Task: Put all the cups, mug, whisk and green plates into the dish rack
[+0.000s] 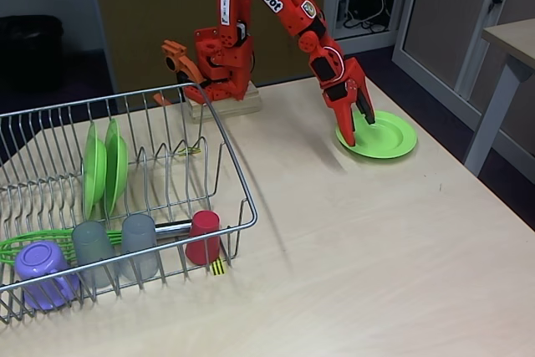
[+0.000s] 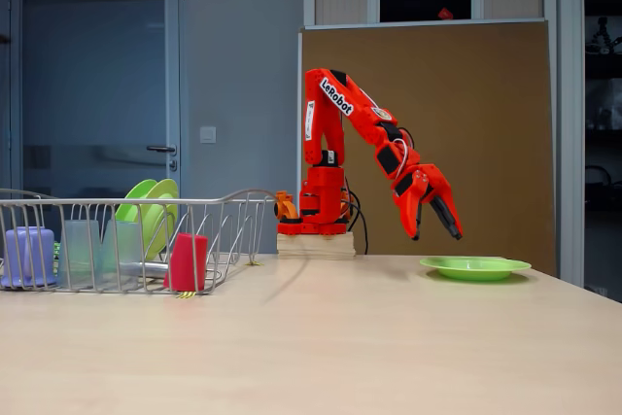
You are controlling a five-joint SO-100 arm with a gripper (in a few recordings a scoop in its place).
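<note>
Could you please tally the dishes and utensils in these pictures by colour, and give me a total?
Green: 4, two plates standing in the rack, one plate flat on the table, one whisk in the rack
Grey: 2 cups in the rack
Red: 1 cup in the rack
Purple: 1 mug in the rack
Total: 8

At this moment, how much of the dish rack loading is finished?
Nearly done. The dish rack holds two green plates upright, two grey cups, the red cup, the purple mug and the whisk. Nothing is gripped: the open gripper hovers above the last green plate, which lies flat on the table.
</note>
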